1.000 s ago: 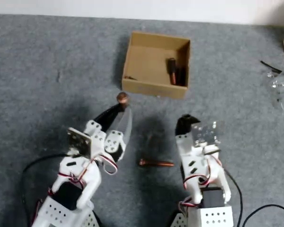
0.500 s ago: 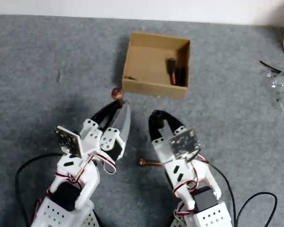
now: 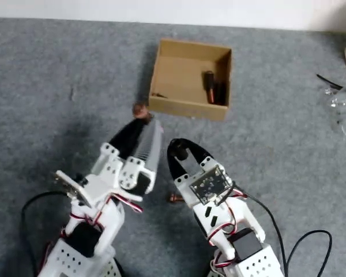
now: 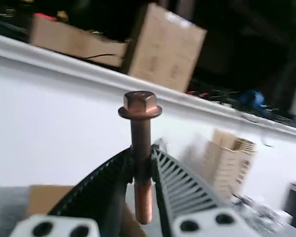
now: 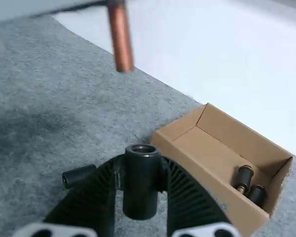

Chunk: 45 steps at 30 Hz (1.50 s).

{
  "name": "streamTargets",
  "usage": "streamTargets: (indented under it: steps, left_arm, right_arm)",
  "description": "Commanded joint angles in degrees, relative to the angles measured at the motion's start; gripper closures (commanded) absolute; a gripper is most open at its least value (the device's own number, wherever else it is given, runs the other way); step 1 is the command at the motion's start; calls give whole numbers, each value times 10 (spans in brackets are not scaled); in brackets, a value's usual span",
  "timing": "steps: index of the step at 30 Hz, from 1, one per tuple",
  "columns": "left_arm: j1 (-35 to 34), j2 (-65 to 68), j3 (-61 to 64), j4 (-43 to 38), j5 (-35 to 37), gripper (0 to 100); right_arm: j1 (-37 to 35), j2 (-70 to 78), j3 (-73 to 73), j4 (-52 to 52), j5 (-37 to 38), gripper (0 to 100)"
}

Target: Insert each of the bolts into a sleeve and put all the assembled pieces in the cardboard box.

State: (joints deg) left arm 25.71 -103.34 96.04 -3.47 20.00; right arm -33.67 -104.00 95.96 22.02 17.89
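Held bolt point(image 4: 140, 136) upright, pinched tight in left gripper point(image 4: 141, 159); held sleeve point(image 5: 140, 190) upright, pinched in right gripper point(image 5: 140, 167); both near box point(image 3: 187, 107).

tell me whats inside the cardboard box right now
In the cardboard box, what look like two dark sleeved pieces lie by one side wall. Its near wall hides the floor strip behind it.

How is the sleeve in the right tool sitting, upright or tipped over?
Upright: the black sleeve stands vertical in the right tool, its open bore facing up.
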Motion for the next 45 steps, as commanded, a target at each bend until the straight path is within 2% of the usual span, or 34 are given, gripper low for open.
streamTargets:
  steps: [1,19,39,45]
  left_arm:
    - [57,-6,11,16,-1,994]
    - [51,0,11,105,0,994]
    - [34,-4,11,105,5,994]
    - [30,-1,11,106,47,994]
  right_arm:
    - [-2,-13,51,-7,10,995]
    - [-1,-14,51,-6,11,995]
    - [-25,-14,46,-8,9,995]
    - [-23,-14,46,-8,8,995]
